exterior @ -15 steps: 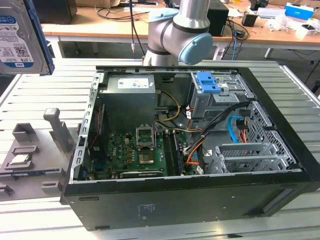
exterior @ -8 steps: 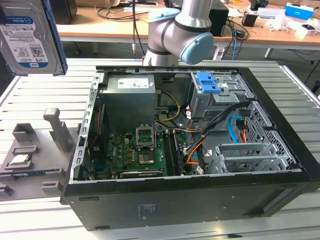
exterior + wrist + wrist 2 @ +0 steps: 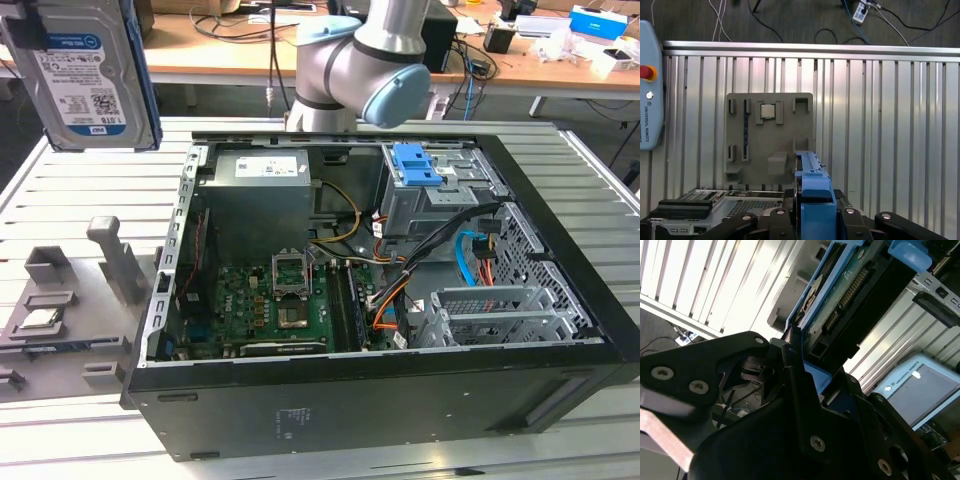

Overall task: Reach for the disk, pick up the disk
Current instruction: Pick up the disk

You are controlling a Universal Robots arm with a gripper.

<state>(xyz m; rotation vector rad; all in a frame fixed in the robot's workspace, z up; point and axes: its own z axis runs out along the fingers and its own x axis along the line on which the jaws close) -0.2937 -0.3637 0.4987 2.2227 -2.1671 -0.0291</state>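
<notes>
1 disk (image 3: 90, 75) is found off the bench (image 3: 890, 125), hanging upright with its label face toward the exterior camera, to the exterior view's left of the open computer case (image 3: 560, 330) and above the grey holder plate (image 3: 770, 135). in the first wrist view the tool (image 3: 812, 217) is closed narrow on the disk, and the blue rail frame stands edge-on between the black fingers (image 3: 785, 215). the second wrist view shows the same clamp from the side, with the connector edge of the disk pointing away from the tool. judgement: the reach is complete and the pick-up is in hand, with the disk clear of the plate and touching nothing but the tool. to do this step well, the grip should sit square on the 2 opposite rails rather than on the circuit board side. it should be firm enough that the smooth plastic does not slide, yet not so hard that the frame bows. the disk should be carried upright and without swing, clear of the raised posts of the plate and of the case rim. count of items: 1 arm (image 3: 350, 60), 1 tool, 1 disk, 1 computer case with its side panel off, 1 blue latch piece (image 3: 415, 165) inside that case, 1 holder plate, 1 processor chip (image 3: 768, 110) seated on the plate, and 1 control pendant (image 3: 650, 100) lying on the bench beside the plate.
</notes>
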